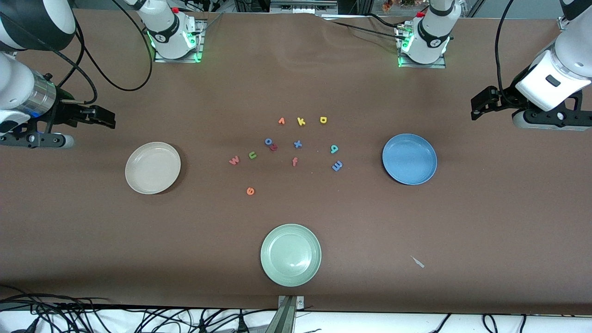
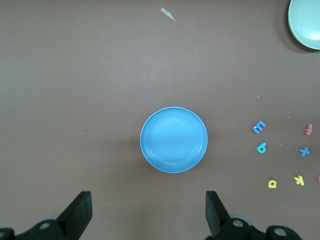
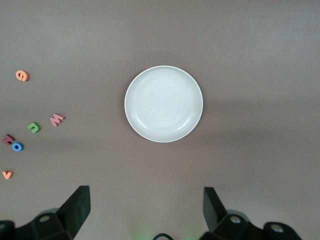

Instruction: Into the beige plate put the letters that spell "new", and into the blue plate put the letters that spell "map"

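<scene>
Waiting: your left gripper (image 2: 147, 212) hangs spread wide, gripping nothing, over the table at the left arm's end near the blue plate (image 1: 410, 158). Your right gripper (image 3: 145, 210) matches it near the beige plate (image 1: 153, 167). Both plates hold nothing. Between them lie w (image 1: 234, 160), n (image 1: 252, 155), e (image 1: 250, 190), m (image 1: 337, 165), a (image 1: 334, 148), p (image 1: 323, 120).

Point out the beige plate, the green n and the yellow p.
beige plate (image 1: 137, 185): front view, on its rim nearest the camera.
green n (image 1: 252, 155): front view, on the middle of the letter.
yellow p (image 1: 323, 120): front view, on the letter's round part.
</scene>
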